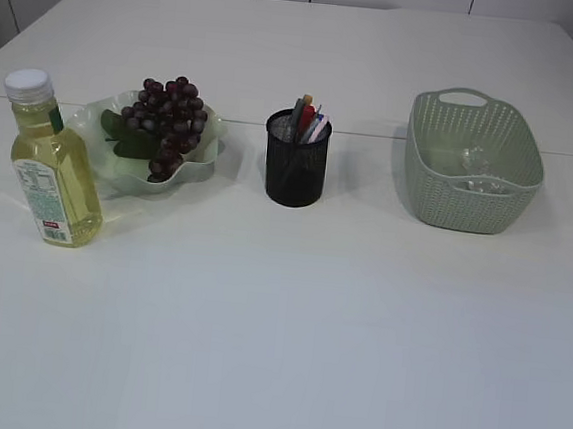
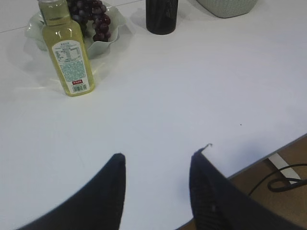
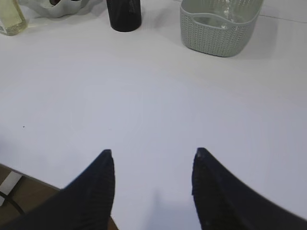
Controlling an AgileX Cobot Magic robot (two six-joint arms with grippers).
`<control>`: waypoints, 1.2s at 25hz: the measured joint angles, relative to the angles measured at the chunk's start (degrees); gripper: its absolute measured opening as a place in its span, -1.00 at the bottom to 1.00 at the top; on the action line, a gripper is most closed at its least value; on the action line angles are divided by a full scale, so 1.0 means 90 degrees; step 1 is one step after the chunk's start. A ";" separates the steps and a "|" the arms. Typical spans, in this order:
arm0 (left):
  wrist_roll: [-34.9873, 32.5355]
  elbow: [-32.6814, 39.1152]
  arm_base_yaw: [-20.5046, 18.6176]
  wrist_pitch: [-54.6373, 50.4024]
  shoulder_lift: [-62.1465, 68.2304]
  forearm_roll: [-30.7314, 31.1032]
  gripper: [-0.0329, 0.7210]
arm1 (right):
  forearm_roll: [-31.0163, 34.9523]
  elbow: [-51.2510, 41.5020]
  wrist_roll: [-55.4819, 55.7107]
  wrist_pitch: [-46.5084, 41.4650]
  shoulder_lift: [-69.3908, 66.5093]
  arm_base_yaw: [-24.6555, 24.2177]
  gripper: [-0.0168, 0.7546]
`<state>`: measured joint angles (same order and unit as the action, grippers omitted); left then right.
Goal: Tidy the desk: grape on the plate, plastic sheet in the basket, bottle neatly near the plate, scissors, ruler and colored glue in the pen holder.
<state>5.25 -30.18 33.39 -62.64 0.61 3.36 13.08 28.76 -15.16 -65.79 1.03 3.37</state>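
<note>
A dark purple grape (image 1: pixel 167 116) bunch lies on the pale green wavy plate (image 1: pixel 207 163) at the left. Just left of the plate stands the bottle (image 1: pixel 54 164), upright, with yellow liquid and a white cap. The black mesh pen holder (image 1: pixel 296 163) at the centre has several items sticking out of it; I cannot tell scissors, ruler and glue apart. The green basket (image 1: pixel 472 162) at the right has a clear plastic sheet (image 1: pixel 474 169) inside. My left gripper (image 2: pixel 158 155) and right gripper (image 3: pixel 152 153) both hang open and empty over the near table edge, out of the exterior view.
The white table (image 1: pixel 288 315) stretches wide in front of the objects. Its near edge shows in both wrist views, with brown floor and a black cable (image 2: pixel 285 178) beyond it.
</note>
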 joint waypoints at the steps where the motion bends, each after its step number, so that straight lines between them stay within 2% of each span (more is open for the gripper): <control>1: -0.0005 0.0000 0.0000 -0.0010 0.0000 0.0000 -0.06 | -0.0080 0.0000 0.0077 0.0000 0.0000 0.0000 0.13; 7: -0.0015 0.0000 0.0000 -0.0010 0.0000 0.0000 -0.08 | -0.0923 -0.0010 0.1028 0.0000 0.0000 0.0000 0.13; 18: -0.0015 0.0000 -0.0118 -0.0010 0.0000 0.0000 -0.09 | -0.1010 -0.0010 0.1167 0.0000 0.0000 0.0000 0.13; 21: -0.0015 0.0000 -0.0580 -0.0010 0.0000 -0.0013 -0.09 | -0.1010 -0.0010 0.1180 0.0000 0.0000 0.0000 0.13; 27: -0.0015 0.0000 -0.1975 -0.0010 0.0000 -0.0040 -0.09 | -0.1050 -0.0010 0.1180 0.0000 0.0000 0.0000 0.13; 30: -0.0015 0.0000 -0.2484 -0.0010 0.0000 -0.0052 -0.09 | -0.1166 -0.0010 0.1180 0.0000 0.0000 0.0000 0.13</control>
<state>5.12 -30.18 11.03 -62.73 0.61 2.89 2.58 28.67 -4.54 -65.79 1.03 3.37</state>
